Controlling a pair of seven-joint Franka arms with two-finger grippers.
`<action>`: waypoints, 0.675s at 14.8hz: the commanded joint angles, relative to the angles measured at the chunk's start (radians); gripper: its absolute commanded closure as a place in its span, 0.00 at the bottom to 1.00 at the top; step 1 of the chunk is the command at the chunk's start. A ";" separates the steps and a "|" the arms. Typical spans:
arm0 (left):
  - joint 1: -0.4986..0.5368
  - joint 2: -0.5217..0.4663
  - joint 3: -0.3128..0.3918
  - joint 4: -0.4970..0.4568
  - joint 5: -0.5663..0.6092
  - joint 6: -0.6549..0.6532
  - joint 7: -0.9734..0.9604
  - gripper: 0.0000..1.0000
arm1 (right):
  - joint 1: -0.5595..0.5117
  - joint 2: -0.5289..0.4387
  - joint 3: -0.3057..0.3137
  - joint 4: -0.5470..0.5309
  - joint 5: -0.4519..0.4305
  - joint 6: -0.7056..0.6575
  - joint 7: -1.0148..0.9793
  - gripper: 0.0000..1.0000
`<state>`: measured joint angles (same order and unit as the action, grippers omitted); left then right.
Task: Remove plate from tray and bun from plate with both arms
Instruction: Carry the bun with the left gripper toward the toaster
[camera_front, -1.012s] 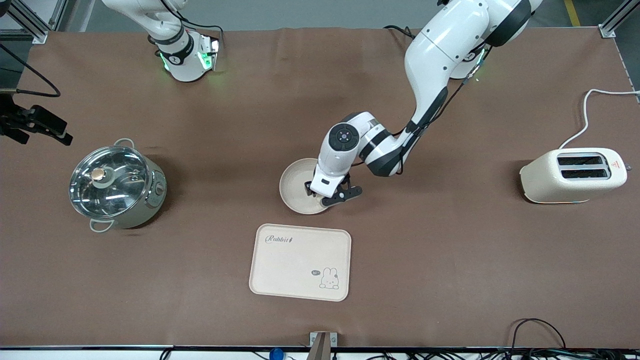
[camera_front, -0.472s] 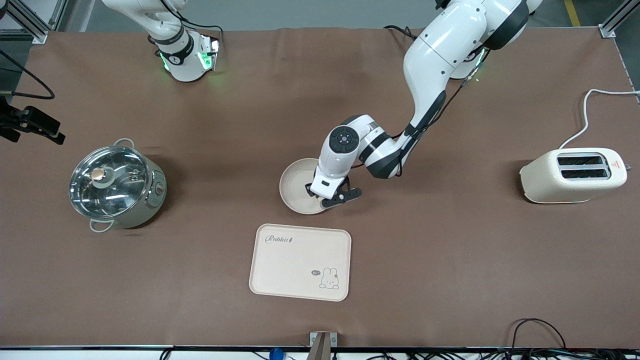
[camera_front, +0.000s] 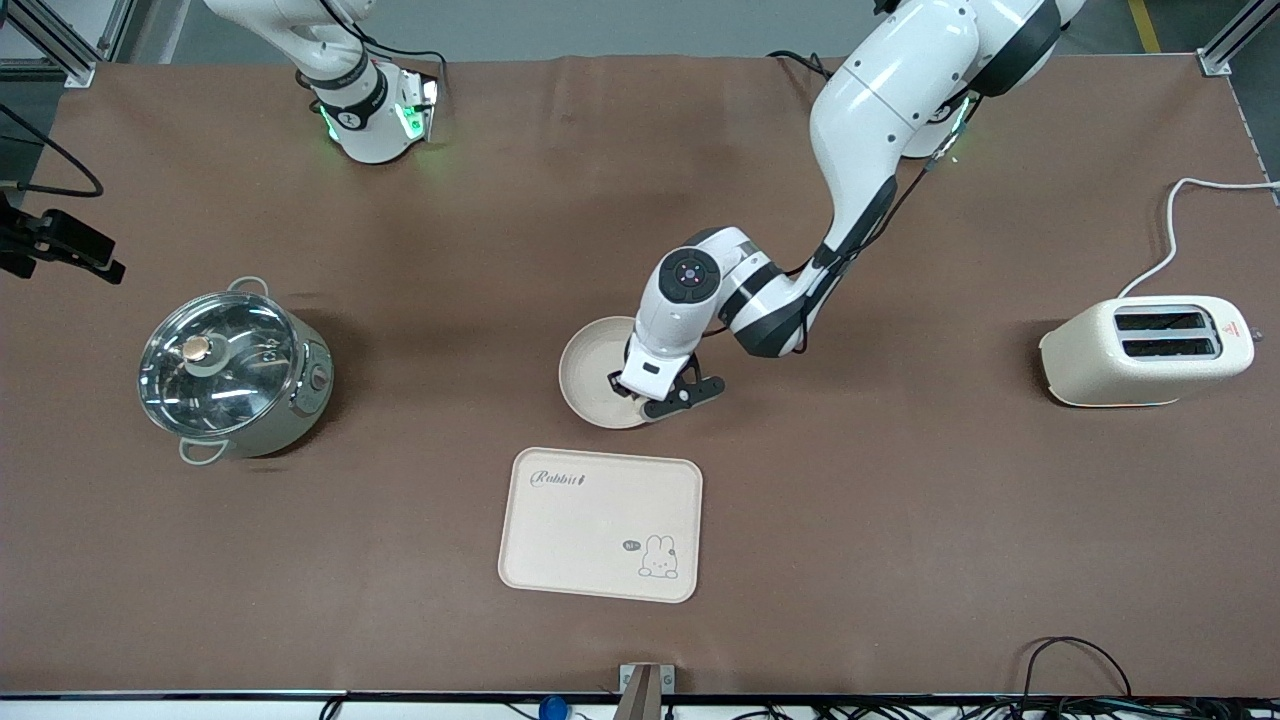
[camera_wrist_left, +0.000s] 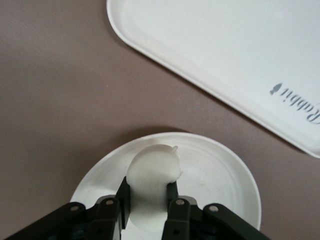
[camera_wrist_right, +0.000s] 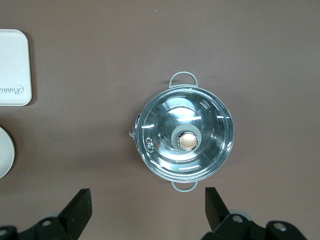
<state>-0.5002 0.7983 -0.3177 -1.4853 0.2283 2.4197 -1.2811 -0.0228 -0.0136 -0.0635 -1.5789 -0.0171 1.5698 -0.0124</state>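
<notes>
With the left gripper clamped on the bun, lift straight up clear of the plate rim below it; the right gripper waits wide above the lidded pot.

Brown table with plate, tray, lidded pot, toaster.

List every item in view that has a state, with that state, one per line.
plate: on the table, off the tray
tray: empty, flat on the table
bun: on the plate, gripped
left gripper: shut on the bun
right gripper: open, high over the pot
pot: lid on
toaster: slots empty
</notes>
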 joint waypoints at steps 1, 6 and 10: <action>0.050 -0.134 0.006 -0.020 0.009 -0.138 -0.017 0.68 | -0.011 0.001 0.010 0.000 -0.010 -0.014 -0.012 0.00; 0.240 -0.237 0.005 -0.023 0.013 -0.405 0.074 0.68 | -0.006 0.001 0.011 0.002 -0.007 -0.022 -0.012 0.00; 0.371 -0.222 0.006 -0.076 0.028 -0.476 0.129 0.68 | -0.003 0.001 0.014 0.002 -0.007 -0.022 -0.011 0.00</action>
<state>-0.1632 0.5725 -0.3058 -1.5101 0.2307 1.9484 -1.1503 -0.0222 -0.0120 -0.0574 -1.5796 -0.0171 1.5553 -0.0133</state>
